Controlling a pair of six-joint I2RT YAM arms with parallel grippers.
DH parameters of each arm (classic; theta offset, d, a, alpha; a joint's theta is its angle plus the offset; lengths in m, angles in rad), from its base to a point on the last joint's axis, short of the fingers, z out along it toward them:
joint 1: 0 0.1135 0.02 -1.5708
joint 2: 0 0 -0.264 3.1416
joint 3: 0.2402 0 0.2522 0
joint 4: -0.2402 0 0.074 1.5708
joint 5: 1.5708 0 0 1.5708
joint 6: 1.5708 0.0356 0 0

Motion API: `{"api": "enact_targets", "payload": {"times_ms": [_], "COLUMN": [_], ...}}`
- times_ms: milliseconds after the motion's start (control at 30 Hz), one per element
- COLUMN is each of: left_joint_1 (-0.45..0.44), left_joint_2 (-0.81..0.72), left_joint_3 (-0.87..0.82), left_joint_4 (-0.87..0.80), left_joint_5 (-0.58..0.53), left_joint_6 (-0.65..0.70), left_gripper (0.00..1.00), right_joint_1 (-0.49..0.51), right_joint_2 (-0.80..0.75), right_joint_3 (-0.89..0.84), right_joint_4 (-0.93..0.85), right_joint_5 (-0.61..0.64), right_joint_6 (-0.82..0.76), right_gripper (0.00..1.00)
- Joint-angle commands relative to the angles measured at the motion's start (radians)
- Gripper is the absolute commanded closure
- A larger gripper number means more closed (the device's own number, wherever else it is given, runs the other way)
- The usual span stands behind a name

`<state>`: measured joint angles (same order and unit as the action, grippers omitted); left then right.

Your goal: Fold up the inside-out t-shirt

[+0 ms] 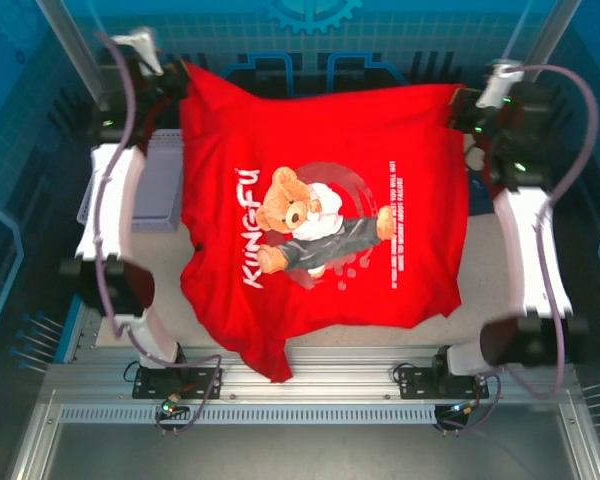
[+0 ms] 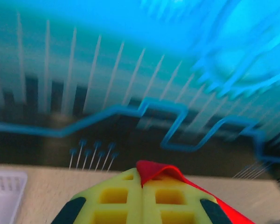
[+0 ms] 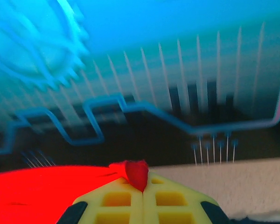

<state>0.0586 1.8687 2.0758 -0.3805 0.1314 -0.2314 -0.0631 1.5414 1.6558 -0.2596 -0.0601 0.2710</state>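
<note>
The bright red t-shirt [image 1: 320, 150], its Kung Fu teddy-bear print facing up, hangs spread above the middle of the table [image 1: 485, 265], its far edge stretched left to right and its near-left corner drooping over the table's near rail. The left gripper [image 2: 142, 186] is clamped on the far-left corner and the right gripper [image 3: 143, 192] on the far-right corner, both jaws closed on red cloth. A white slotted basket [image 1: 152, 190] sits just left of the shirt.

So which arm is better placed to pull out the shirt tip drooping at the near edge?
Left, probably. The tip droops on the left half of the shirt, near the left arm's base. Both the left gripper and right gripper are shut on far corners, so it must let go first.
</note>
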Motion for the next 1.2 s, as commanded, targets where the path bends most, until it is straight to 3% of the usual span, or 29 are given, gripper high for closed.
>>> {"api": "enact_targets", "payload": {"times_ms": [0,67,133,200,267,367,533,600,700,867,1167], "left_joint_1": [-0.029,-0.038,-0.042,-0.045,-0.050,-0.061,-0.102,-0.122,-0.135,-0.137,-0.140], "left_joint_2": [0.259,0.493,0.714,0.806,0.736,0.530,0.184,0.063,-0.027,-0.040,0.071], "left_joint_3": [0.183,0.480,0.786,0.879,0.728,0.348,-0.251,-0.524,-0.769,-0.917,-0.907], "left_joint_4": [0.016,-0.104,-0.213,-0.215,-0.163,-0.037,0.110,0.249,0.346,0.349,0.336], "left_joint_5": [-0.051,-0.075,-0.094,-0.102,-0.108,-0.113,-0.078,-0.062,-0.040,-0.066,0.020], "left_joint_6": [0.064,0.059,0.028,0.002,-0.024,-0.077,-0.192,-0.255,-0.307,-0.268,-0.270], "left_gripper": [0.90,0.81,0.64,0.48,0.42,0.33,0.30,0.29,0.29,0.28,0.28], "right_joint_1": [0.043,0.058,0.070,0.078,0.094,0.135,0.241,0.274,0.273,0.239,0.093], "right_joint_2": [0.290,0.497,0.658,0.733,0.712,0.610,0.462,0.482,0.572,0.698,0.656], "right_joint_3": [0.093,0.262,0.445,0.546,0.498,0.338,0.007,-0.048,-0.013,0.060,-0.077], "right_joint_4": [0.048,-0.025,-0.144,-0.239,-0.251,-0.260,-0.225,-0.193,-0.200,-0.287,-0.293], "right_joint_5": [0.081,0.111,0.172,0.196,0.191,0.148,-0.029,-0.077,-0.148,-0.158,-0.125], "right_joint_6": [-0.030,-0.036,-0.052,-0.058,-0.077,-0.091,-0.029,0.003,0.037,0.071,0.159], "right_gripper": [0.95,0.86,0.77,0.69,0.64,0.59,0.56,0.56,0.57,0.62,0.71]}}
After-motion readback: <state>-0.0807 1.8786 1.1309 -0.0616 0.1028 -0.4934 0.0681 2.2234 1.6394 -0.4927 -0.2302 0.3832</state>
